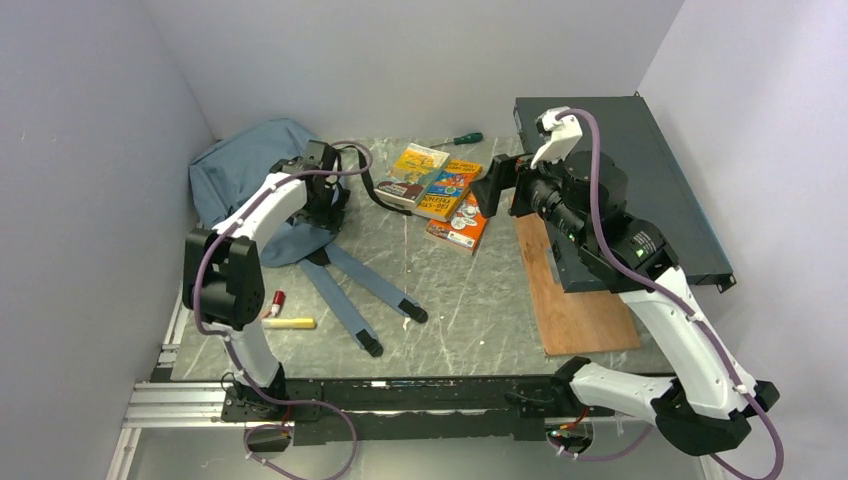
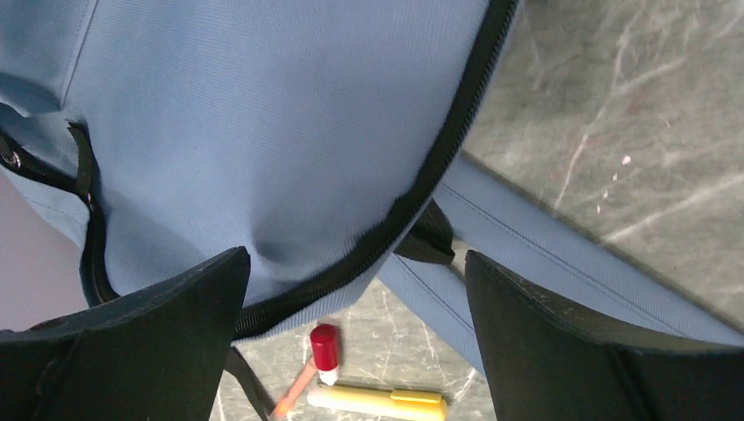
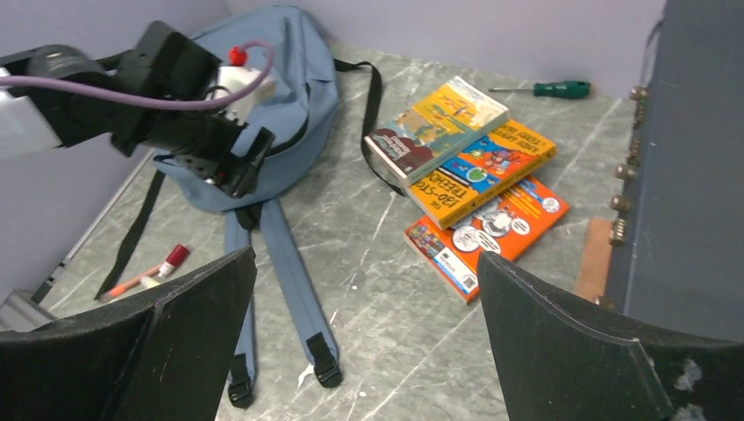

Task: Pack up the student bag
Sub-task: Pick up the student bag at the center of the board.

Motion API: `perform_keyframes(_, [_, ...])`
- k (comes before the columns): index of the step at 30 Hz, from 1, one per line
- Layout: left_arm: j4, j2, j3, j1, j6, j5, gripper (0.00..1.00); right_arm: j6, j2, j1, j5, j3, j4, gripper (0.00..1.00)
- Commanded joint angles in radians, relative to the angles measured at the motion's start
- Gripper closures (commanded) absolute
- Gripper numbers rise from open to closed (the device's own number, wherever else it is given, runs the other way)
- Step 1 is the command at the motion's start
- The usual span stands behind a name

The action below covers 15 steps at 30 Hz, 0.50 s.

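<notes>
A: Where is the student bag point(image 1: 245, 165)?

B: In the far left corner of the tabletop point(image 1: 470, 300), slumped against the left wall. Its shoulder straps point(image 1: 380, 287) trail toward the near edge.

A: And the claws?

B: Both gape wide and carry nothing. The left claw point(image 2: 355, 263) hangs just over the bag's lower edge, above the black zip point(image 2: 430, 167). The right claw point(image 3: 364, 259) hovers near the far edge, just right of the stack of books point(image 3: 469, 175), and faces them.

A: Is the bag open?

B: I cannot tell. The stretch of zip in the left wrist view looks shut, so I judge that opening it comes first.

A: What could spoil that?

B: The fabric is soft. If the left claw closes on cloth rather than on the zip pull, which I cannot see, it would only bunch the bag. Nothing pins the bag down, so a tug may slide it along the wall instead of parting the zip.

A: And the books?

B: Three lie fanned and overlapping. A grip on one corner could tilt the top book or shove the others toward the dark metal box point(image 1: 640, 170) along the right edge. A strap lying in the path may also snag.

A: Anything small?

B: A yellow marker point(image 2: 377, 402) and a red-capped pen point(image 2: 323, 351) lie by the left edge. A dragged bag could roll them off.
</notes>
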Motion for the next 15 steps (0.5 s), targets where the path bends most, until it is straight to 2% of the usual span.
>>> perform_keyframes(1, [-0.001,0.034,0.07,0.001,0.038,-0.065,0.04,-0.031,0.0,-0.002,-0.069,-0.025,0.068,0.0])
perform_keyframes(5, [0.023,0.048,0.037,-0.005,0.04,-0.051,0.17,-0.033,0.029,-0.001,-0.071,0.005,0.041,0.0])
perform_keyframes(9, [0.019,0.072,0.037,-0.005,0.032,-0.075,0.43,-0.03,0.016,-0.001,-0.056,-0.012,0.055,0.0])
perform_keyframes(10, [0.017,0.076,0.044,-0.005,0.031,-0.079,0.47,-0.03,0.013,-0.002,-0.054,-0.013,0.053,0.0])
perform_keyframes(11, [0.012,0.075,0.052,-0.005,0.029,-0.081,0.56,-0.03,0.011,-0.002,-0.054,-0.013,0.051,0.0])
perform_keyframes(12, [0.013,0.071,0.058,-0.005,0.029,-0.081,0.6,-0.03,0.009,-0.002,-0.053,-0.014,0.05,0.0])
perform_keyframes(13, [0.015,0.059,0.062,-0.005,0.028,-0.079,0.69,-0.03,0.005,-0.002,-0.051,-0.017,0.049,0.0])
perform_keyframes(15, [0.019,0.022,0.075,-0.005,0.022,-0.077,0.91,-0.024,0.001,-0.002,-0.048,-0.019,0.048,0.0])
